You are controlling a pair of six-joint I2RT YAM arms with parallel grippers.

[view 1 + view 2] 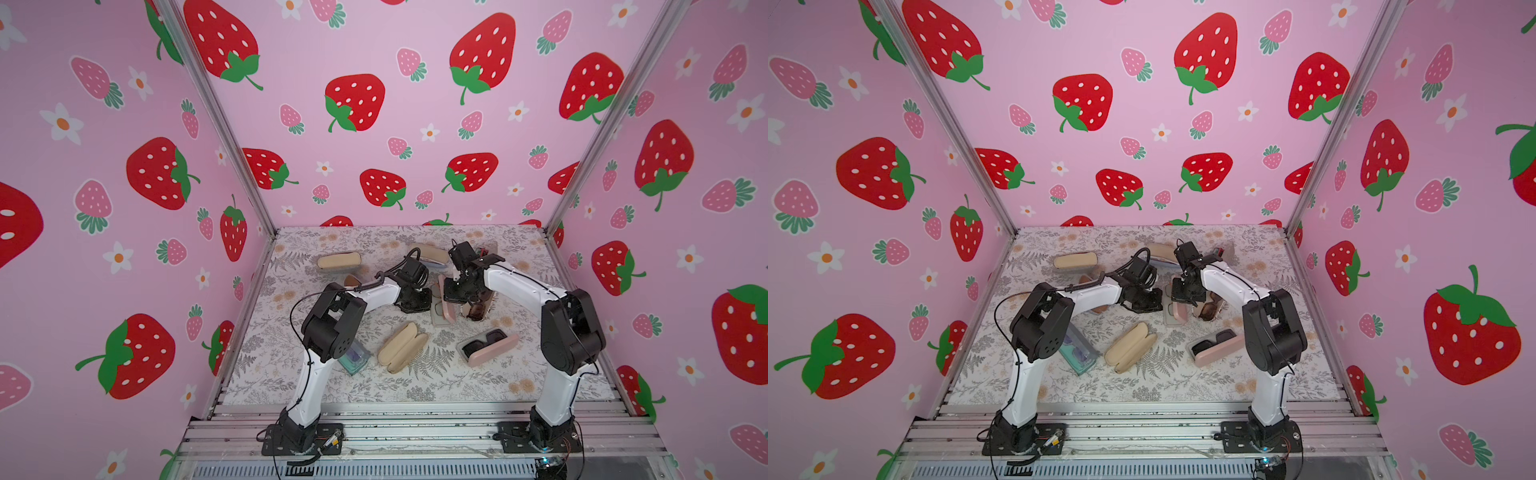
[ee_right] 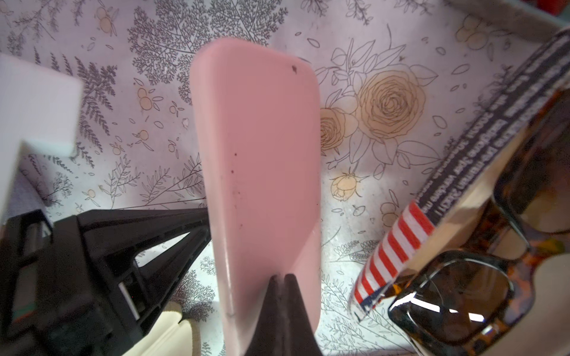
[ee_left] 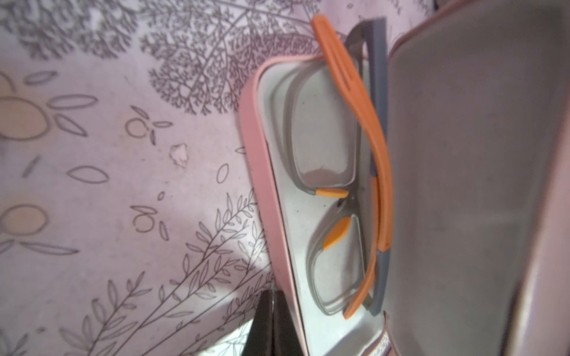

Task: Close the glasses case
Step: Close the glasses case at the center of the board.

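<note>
The pink case sits open mid-table between 2 grippers with jaws pinched together, left gripper beside its base rim, right gripper against the lid, which could jam on the orange temple overhanging the rim.

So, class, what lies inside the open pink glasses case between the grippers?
Folded grey-framed glasses with orange arms, on the pink case and its grey lining. The raised lid hides whatever lies behind it.
</note>
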